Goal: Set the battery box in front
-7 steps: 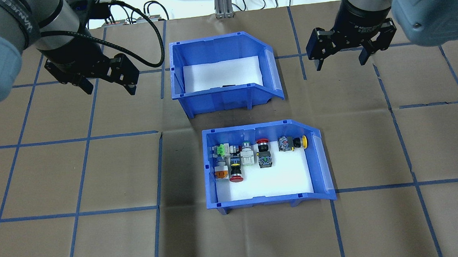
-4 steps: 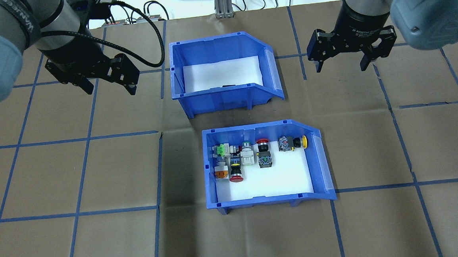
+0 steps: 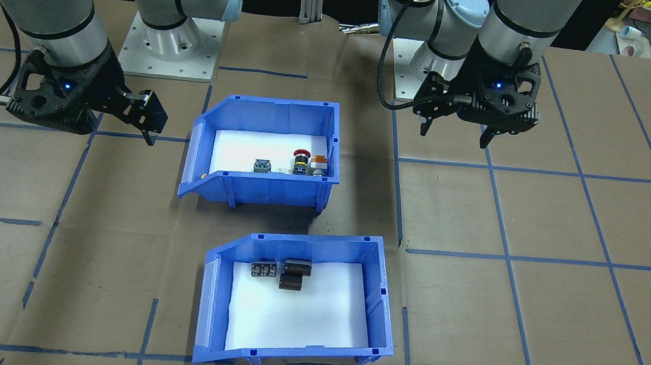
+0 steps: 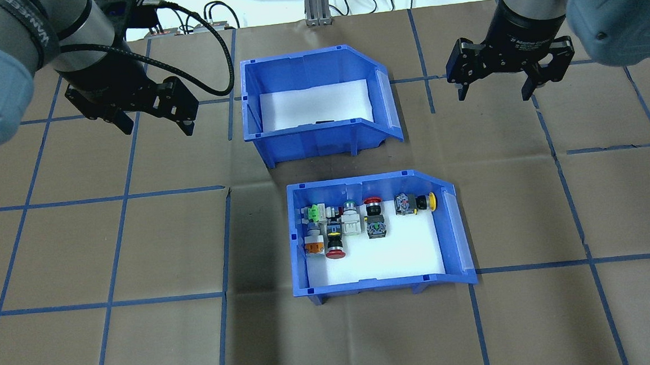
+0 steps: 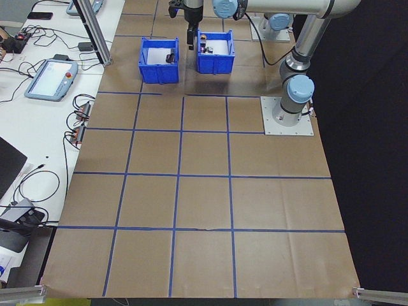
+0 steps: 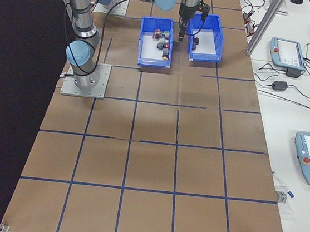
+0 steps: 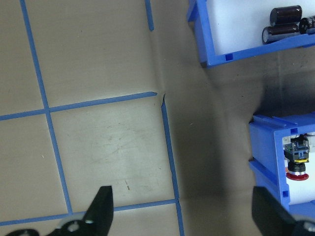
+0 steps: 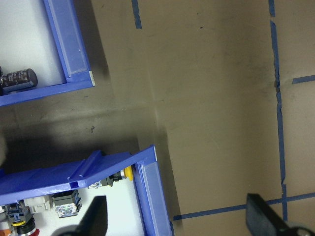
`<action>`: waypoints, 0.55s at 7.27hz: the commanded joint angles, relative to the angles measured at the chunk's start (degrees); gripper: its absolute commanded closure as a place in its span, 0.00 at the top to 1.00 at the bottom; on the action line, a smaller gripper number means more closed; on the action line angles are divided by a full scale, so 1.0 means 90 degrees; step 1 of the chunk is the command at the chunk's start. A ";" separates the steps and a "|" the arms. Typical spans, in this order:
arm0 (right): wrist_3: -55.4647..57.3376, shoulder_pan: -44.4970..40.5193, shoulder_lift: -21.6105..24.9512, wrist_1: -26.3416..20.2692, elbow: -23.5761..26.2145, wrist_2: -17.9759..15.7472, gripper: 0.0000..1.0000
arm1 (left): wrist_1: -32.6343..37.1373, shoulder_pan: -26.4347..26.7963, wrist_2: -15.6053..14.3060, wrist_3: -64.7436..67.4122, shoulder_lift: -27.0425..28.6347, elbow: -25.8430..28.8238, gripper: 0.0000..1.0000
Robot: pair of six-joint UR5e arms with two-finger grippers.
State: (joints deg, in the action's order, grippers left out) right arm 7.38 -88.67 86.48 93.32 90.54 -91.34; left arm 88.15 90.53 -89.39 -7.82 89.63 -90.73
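Brown paper gridded with blue tape (image 4: 125,240) covers the table, broad bare squares flanking two apart blue plastic bins. Far from the robot sits the battery box (image 4: 322,143), its sloped cut-away wall rightward, dark cylinders (image 3: 290,274) on white foam. Nearer lies the push-button bin (image 4: 385,283). Left gripper (image 4: 155,120) and right gripper (image 4: 497,88) hover either side, jaws wide, empty.

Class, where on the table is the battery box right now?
In the overhead view the battery box sits in the centre at the far side, directly behind the button bin, between the two open claws, touched by neither.
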 commanded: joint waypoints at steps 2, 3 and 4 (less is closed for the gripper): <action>-0.0010 -0.0011 0.0000 -0.0008 -0.0001 -0.0017 1.00 | 0.0000 0.0000 0.0010 0.0010 -0.0007 -0.0056 0.99; 0.0000 -0.0021 0.0000 -0.0008 -0.0001 -0.0017 1.00 | 0.0000 0.0000 0.0010 0.0010 -0.0007 -0.0046 0.99; 0.0000 -0.0021 0.0000 -0.0008 -0.0001 -0.0017 1.00 | 0.0000 0.0000 0.0020 0.0010 0.0012 -0.0007 0.99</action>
